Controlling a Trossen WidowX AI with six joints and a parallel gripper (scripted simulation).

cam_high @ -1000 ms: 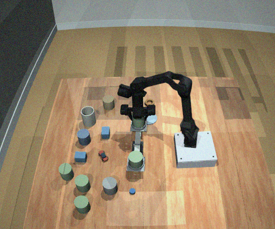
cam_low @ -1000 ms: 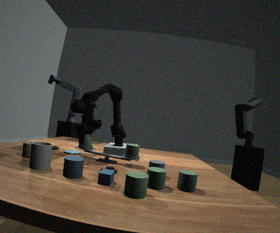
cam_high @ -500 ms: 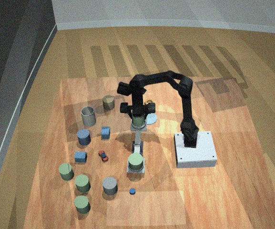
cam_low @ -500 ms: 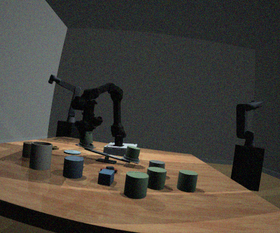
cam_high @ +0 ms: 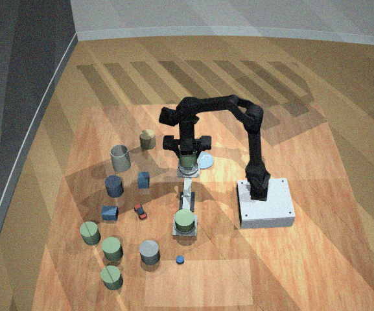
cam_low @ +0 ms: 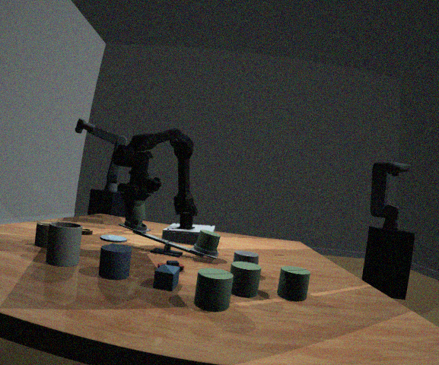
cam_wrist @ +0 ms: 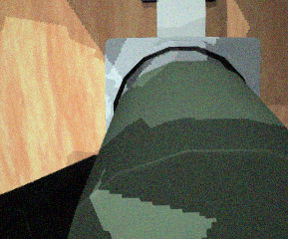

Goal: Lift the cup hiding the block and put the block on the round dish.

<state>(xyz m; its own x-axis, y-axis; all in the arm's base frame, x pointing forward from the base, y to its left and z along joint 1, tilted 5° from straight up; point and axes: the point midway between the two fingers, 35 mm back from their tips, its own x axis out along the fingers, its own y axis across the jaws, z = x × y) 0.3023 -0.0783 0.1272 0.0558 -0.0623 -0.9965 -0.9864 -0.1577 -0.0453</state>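
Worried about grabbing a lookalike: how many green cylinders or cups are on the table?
5: one in the pincer at the balance's far end, one on its near end, three clustered at the near-left.

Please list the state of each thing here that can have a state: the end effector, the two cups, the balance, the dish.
end effector: shut on far cup
far cup: gripped, over its pad
near cup: free, on its pad
balance: tilted, near end low
dish: nothing on it
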